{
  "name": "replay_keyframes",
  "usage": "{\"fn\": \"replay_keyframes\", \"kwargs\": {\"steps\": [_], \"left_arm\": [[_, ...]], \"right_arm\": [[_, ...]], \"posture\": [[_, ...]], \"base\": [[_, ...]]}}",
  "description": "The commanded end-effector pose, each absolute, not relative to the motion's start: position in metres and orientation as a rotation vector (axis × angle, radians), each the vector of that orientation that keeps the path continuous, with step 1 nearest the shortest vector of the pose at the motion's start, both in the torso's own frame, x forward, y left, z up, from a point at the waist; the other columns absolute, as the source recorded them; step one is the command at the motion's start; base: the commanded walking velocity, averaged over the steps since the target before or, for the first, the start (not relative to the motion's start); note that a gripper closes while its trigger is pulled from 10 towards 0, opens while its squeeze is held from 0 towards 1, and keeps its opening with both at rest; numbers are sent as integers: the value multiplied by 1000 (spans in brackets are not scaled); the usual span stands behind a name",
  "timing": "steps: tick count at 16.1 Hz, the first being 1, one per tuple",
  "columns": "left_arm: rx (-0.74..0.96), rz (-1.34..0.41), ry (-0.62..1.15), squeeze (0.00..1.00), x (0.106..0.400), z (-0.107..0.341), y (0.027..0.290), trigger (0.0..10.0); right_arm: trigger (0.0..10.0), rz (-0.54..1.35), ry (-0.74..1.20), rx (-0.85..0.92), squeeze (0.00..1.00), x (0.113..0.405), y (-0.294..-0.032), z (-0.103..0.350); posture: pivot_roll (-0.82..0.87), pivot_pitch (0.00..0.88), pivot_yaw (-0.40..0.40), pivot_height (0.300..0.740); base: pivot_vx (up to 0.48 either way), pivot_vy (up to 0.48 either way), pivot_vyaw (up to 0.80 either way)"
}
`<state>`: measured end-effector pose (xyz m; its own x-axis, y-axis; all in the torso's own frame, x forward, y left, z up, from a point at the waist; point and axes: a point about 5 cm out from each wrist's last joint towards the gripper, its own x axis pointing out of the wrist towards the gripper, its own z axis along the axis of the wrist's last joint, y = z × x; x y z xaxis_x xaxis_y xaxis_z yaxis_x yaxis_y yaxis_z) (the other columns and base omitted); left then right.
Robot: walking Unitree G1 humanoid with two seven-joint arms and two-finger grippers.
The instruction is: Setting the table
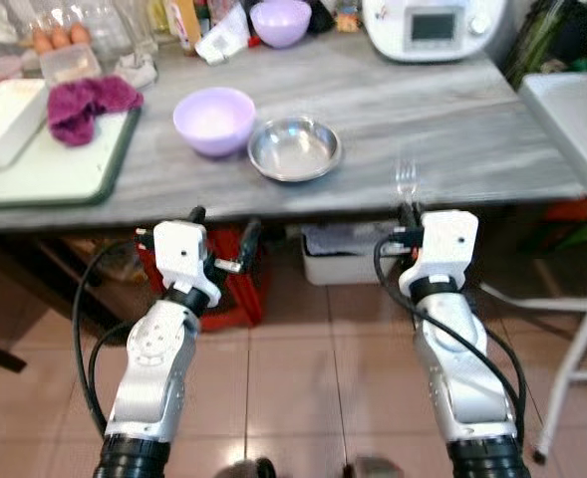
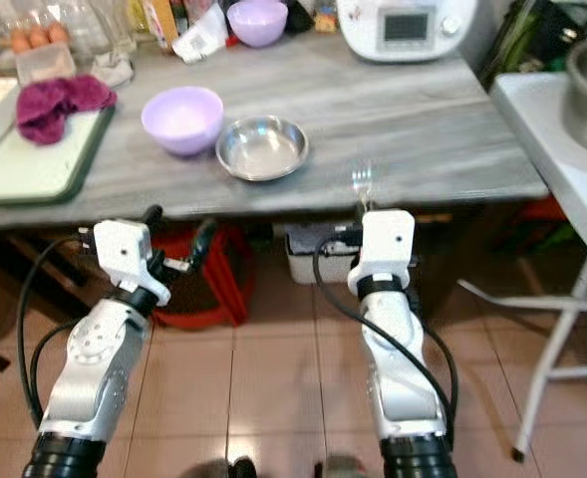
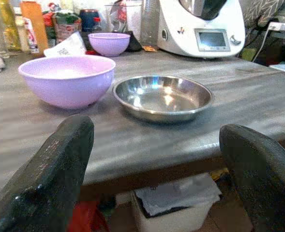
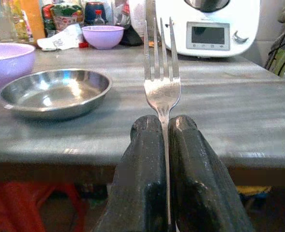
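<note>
Pinching a fork (image 4: pixel 161 82) by its handle, the right claw (image 4: pixel 164 126) has its two black fingers pressed tight on the thin metal. The fork is held about level, prongs pointing forward. It hangs in the air just before the near edge of the table (image 1: pixel 452 129), toward the near right corner, and is not on the table yet.

The left claw (image 3: pixel 157 159) is spread wide and holds nothing. It hangs just before the near edge too, facing the dishes.

What could go wrong? The handle is thin and smooth, so I think the fork could slip or spin in the grip if it bumps the table edge. It is about level now, but it must be lowered to the table before it is let go, or it may fall and clatter, maybe onto the floor. If it goes too far left it could knock the metal dish (image 1: pixel 295 149).

The metal dish sits near the middle of the near edge and is empty. A purple bowl (image 1: pixel 214 120) is just beside it, on its left; it looks empty too. A second purple bowl (image 1: pixel 280 22) sits at the far edge. I cannot tell what is in it.
</note>
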<state>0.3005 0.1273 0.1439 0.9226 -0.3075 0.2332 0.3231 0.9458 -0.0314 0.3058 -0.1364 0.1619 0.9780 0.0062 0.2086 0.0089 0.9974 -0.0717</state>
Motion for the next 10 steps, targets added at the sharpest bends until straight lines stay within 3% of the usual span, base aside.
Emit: {"fn": "replay_keyframes", "kwargs": {"steps": [1, 7, 10], "left_arm": [[-66, -335, -227, 0, 300, 144, 124, 10000], [-64, -335, -228, 0, 300, 144, 124, 10000], [-65, -329, -252, 0, 297, 147, 127, 10000]], "right_arm": [[10000, -16, -214, -76, 0, 305, -142, 162], [10000, -21, -215, -79, 0, 305, -142, 163], [10000, -22, -217, -79, 0, 305, -142, 163]], "posture": [[-116, 175, 58, 740], [-116, 175, 59, 740], [-116, 175, 59, 740]], "base": [[480, 0, 0], [480, 0, 0], [109, 0, 0]]}}
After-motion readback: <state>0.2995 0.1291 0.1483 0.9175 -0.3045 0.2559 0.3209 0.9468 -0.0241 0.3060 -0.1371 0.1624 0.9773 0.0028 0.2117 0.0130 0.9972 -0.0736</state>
